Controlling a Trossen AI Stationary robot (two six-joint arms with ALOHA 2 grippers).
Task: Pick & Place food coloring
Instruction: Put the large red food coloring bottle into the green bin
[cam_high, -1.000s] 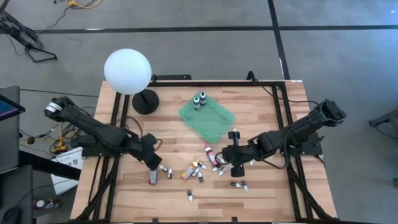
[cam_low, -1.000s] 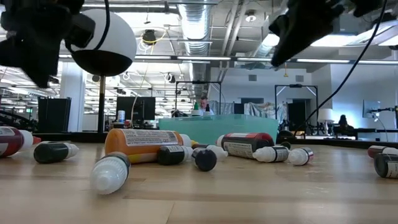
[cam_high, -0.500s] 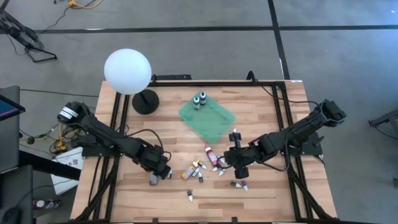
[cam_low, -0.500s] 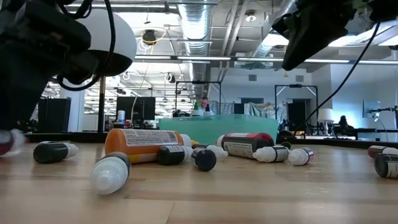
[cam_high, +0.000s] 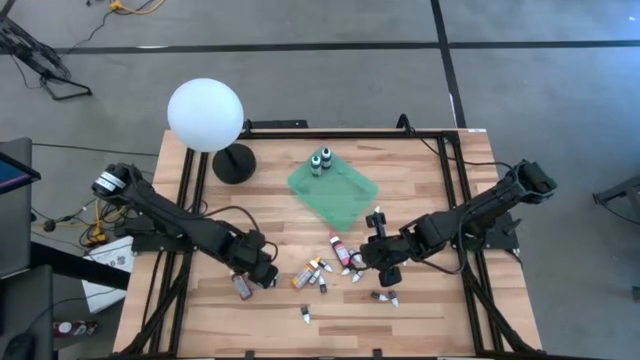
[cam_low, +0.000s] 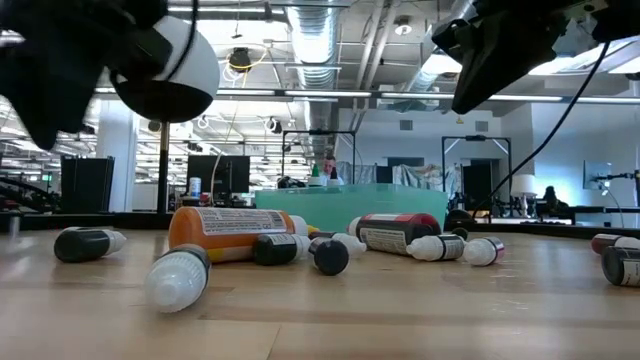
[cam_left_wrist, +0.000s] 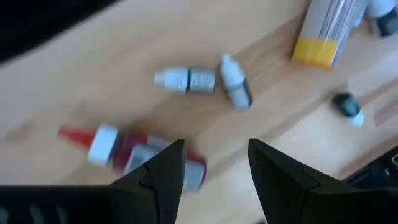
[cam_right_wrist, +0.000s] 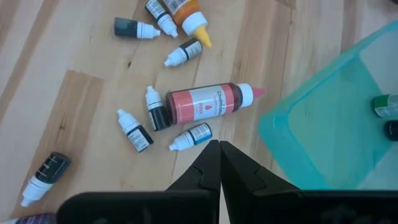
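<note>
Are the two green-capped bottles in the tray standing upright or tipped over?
Upright. From above, the two bottles show their dark bodies and white labels as well as their caps, side by side in the tray's far corner.

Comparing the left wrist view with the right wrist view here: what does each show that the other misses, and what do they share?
Only the left wrist view: the left gripper with its fingers apart above a red-tipped bottle, and two small white-capped bottles lying close together.

Only the right wrist view: the right gripper shut, a pink-labelled bottle lying beside the green tray, and two bottles at the tray's far edge.

Both: the wooden table with small bottles lying flat, and what looks like the same yellow-tipped tube, though I cannot be sure.
</note>
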